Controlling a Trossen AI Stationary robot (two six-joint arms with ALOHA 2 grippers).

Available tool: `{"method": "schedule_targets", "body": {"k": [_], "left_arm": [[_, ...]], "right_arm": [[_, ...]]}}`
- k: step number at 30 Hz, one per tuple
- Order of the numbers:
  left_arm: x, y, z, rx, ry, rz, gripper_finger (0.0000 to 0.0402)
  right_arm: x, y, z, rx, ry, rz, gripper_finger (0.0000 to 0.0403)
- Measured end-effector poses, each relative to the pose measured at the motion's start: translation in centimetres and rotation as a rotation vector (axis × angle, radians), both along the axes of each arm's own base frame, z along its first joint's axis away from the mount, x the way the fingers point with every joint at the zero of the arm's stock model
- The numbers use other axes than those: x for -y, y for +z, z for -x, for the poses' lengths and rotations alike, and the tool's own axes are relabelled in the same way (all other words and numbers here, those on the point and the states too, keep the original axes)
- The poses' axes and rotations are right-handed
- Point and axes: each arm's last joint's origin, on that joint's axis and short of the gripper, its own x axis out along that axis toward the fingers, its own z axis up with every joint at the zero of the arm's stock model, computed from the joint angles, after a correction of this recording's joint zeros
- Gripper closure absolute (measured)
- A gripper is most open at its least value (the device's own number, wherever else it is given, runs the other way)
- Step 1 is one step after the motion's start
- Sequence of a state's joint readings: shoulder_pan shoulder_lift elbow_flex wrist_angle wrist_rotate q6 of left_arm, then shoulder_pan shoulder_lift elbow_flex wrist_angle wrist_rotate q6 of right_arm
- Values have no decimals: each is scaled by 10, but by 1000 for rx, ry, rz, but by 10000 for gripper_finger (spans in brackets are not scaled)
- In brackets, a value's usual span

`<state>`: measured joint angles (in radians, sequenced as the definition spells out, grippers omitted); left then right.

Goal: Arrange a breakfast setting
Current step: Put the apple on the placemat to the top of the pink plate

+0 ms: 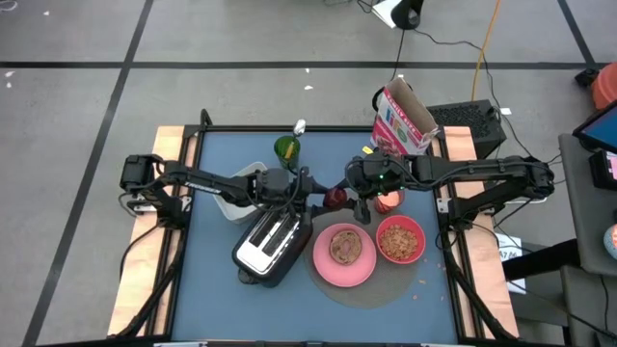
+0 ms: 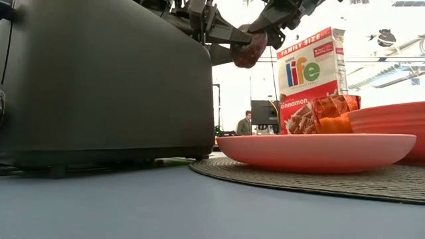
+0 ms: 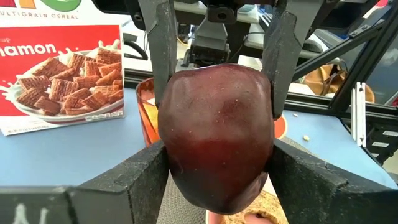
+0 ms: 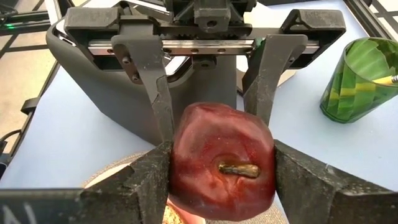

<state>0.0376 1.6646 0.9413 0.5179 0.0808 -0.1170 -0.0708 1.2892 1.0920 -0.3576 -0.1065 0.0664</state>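
Dark red fruit (image 3: 217, 134) hangs in mid-air above the worktop (image 1: 212, 280), between the toaster (image 1: 270, 244) and the pink plate (image 1: 344, 255), clamped from both sides: the left gripper (image 1: 310, 199) and right gripper (image 1: 353, 200) each have jaws pressed on it. This looks like a hand-over between arms. Next, one gripper should let go while the other carries the fruit to the setting. Count: one fruit, one plate holding one round bread (image 1: 345, 247), one red bowl (image 1: 400, 240), one cereal box (image 1: 402, 121), one green cup (image 1: 286, 149).
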Motion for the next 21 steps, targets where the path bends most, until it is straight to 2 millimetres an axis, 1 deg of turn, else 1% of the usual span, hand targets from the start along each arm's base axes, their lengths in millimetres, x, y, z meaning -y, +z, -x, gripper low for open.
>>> {"method": "schedule_targets", "body": {"k": [3, 6, 10, 13, 21], "left_arm": [[0, 0, 0, 1, 18, -7, 129], [-1, 0, 0, 2, 32, -12, 104], [0, -1, 0, -11, -3, -32, 77], [0, -1, 0, -15, 0, -8, 74], [-8, -2, 1, -19, 23, -4, 73]], "right_arm": [[0, 0, 0, 0, 1, 2, 167], [0, 0, 0, 0, -1, 3, 167], [0, -1, 0, -5, -1, 2, 168], [0, -2, 1, -21, -2, 1, 168], [0, -6, 6, -86, -3, -1, 169]]}}
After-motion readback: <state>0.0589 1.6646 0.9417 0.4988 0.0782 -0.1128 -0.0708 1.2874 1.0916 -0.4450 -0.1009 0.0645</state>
